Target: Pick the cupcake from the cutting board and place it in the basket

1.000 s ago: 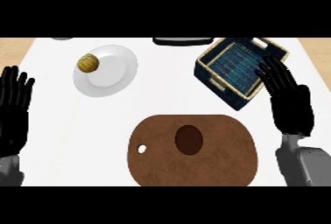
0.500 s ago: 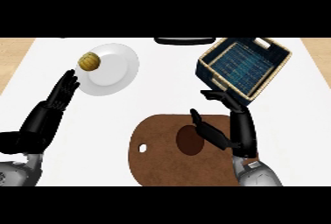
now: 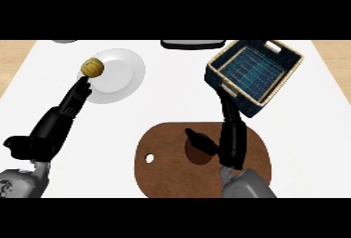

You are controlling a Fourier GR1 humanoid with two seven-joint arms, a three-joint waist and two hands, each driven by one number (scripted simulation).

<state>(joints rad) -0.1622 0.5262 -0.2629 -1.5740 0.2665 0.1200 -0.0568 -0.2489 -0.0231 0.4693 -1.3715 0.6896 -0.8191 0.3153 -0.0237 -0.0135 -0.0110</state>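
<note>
My right hand (image 3: 231,139) hung open, fingers straight, beside the cupcake (image 3: 200,156) at the cutting board's (image 3: 165,172) middle, holding nothing.

Blue basket (image 3: 257,69), brown cutting board (image 3: 171,172), white plate (image 3: 120,74)

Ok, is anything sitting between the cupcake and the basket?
No object stands between them. Only the right hand lies along that stretch, beside the cupcake on the cutting board, its fingers pointing toward the basket.

black left hand (image 3: 68,108) held open, fingers straight, pointed fwd, black right hand (image 3: 231,139) held open, fingers extended fwd, thumb spread twd left
</note>
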